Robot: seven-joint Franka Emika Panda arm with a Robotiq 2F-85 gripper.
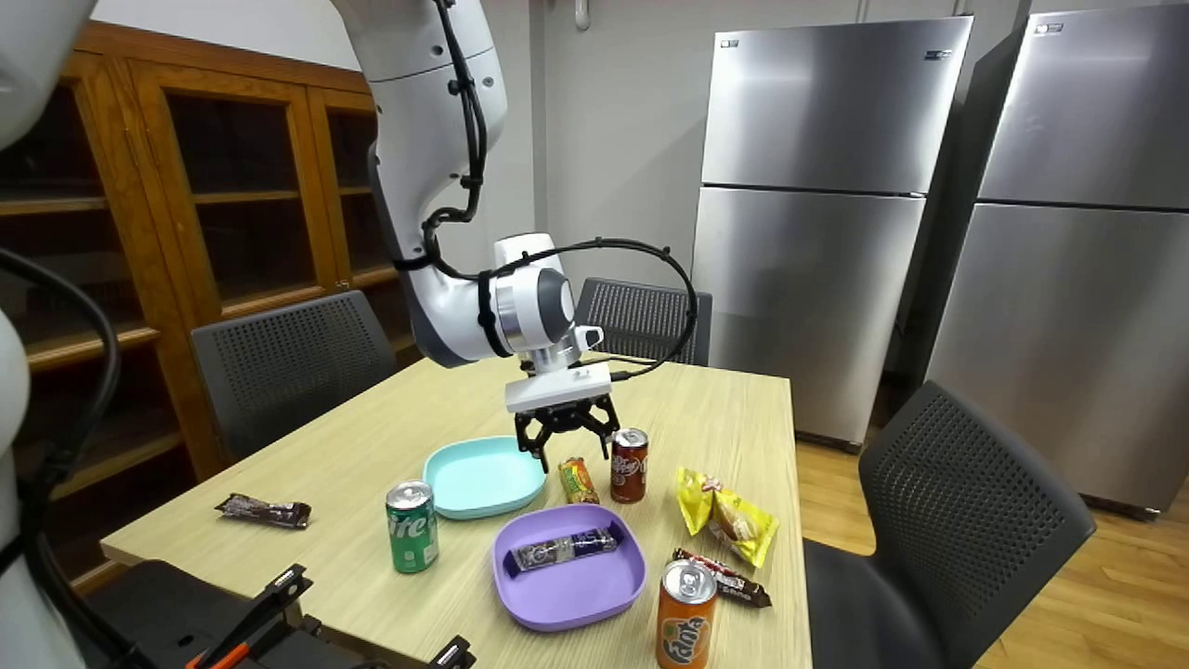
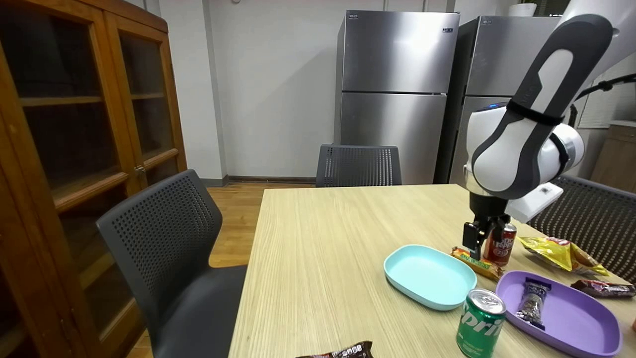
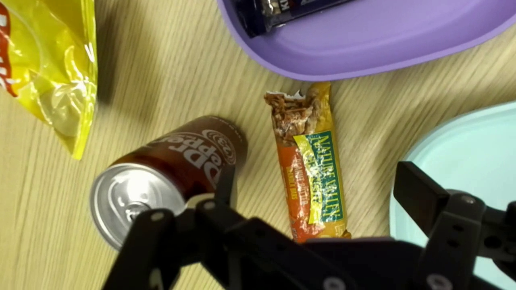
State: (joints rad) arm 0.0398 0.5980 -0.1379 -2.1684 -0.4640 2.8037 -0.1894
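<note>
My gripper (image 1: 574, 459) is open and empty above the table; it also shows in an exterior view (image 2: 481, 246). In the wrist view its fingers (image 3: 316, 181) stand on either side of an orange and green granola bar (image 3: 310, 173), which lies on the table below. One finger overlaps a dark red Dr Pepper can (image 3: 193, 157), upright beside the bar; whether they touch I cannot tell. The other finger overlaps the light blue plate (image 3: 463, 137). A purple plate (image 3: 342, 52) lies beyond the bar's end and holds a dark blue wrapped bar (image 3: 278, 14).
A green Sprite can (image 1: 411, 528) stands near both plates. A yellow snack bag (image 1: 729, 520), a dark wrapped bar (image 1: 729, 581) and an orange Fanta can (image 1: 687, 618) are along one table edge. Another dark bar (image 1: 264, 511) lies near the opposite edge. Chairs (image 1: 957, 483) surround the table.
</note>
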